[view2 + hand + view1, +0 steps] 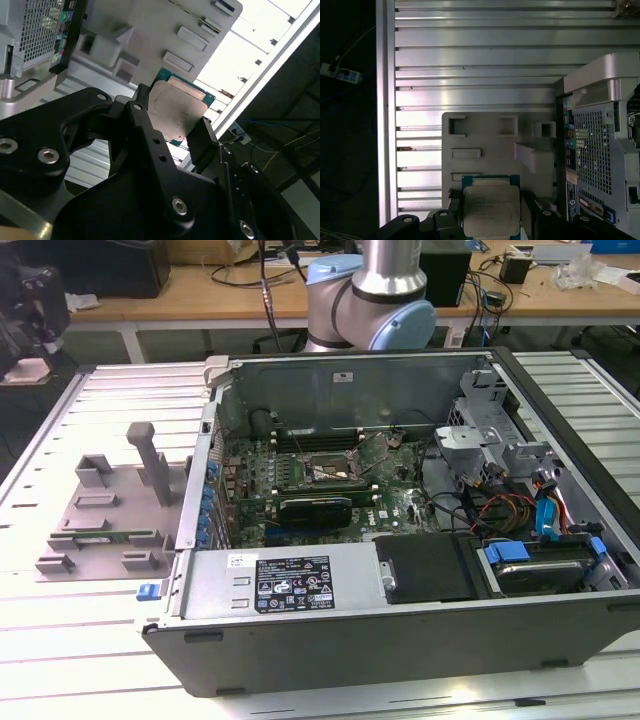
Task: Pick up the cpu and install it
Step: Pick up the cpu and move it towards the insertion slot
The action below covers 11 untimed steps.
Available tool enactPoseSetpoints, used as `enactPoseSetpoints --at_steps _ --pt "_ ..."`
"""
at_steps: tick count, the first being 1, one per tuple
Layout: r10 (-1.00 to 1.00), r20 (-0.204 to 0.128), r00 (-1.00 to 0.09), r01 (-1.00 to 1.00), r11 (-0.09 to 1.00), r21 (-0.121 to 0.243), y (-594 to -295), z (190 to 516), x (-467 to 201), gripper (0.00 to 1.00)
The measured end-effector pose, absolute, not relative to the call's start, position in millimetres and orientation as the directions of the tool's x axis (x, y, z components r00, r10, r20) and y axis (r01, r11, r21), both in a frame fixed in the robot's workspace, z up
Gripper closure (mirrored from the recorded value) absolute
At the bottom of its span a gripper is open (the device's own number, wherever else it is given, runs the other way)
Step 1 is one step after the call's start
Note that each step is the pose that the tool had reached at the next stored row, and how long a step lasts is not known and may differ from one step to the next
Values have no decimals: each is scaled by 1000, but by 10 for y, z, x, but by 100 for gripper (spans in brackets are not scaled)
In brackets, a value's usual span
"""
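Claw [491, 216] is closed narrowly on the cpu [491, 209], with fingers [141, 107] pinching two opposite edges. The metal top faces up and the chip sits flat, probably so it can seat level. The cpu hangs clear of the surface, over the grey tray [485, 132] on the table [470, 65], just beside the case [600, 150]. In the exterior view the case lies open-side up. Inside are a board [395, 505], a black card [315, 510] and cables. The socket [325, 472] looks unfilled.

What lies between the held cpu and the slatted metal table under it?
The grey tray, seen in the first wrist view behind the cpu that the gripper holds.
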<state>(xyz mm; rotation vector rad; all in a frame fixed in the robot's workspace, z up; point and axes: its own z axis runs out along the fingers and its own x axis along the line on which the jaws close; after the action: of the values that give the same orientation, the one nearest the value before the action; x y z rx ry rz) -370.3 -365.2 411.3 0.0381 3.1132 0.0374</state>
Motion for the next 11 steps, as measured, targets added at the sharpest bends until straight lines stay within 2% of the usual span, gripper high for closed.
enactPoseSetpoints --at_steps 11 --pt "25 -28 -999 24 999 24 -3652 4113 -2898 45"
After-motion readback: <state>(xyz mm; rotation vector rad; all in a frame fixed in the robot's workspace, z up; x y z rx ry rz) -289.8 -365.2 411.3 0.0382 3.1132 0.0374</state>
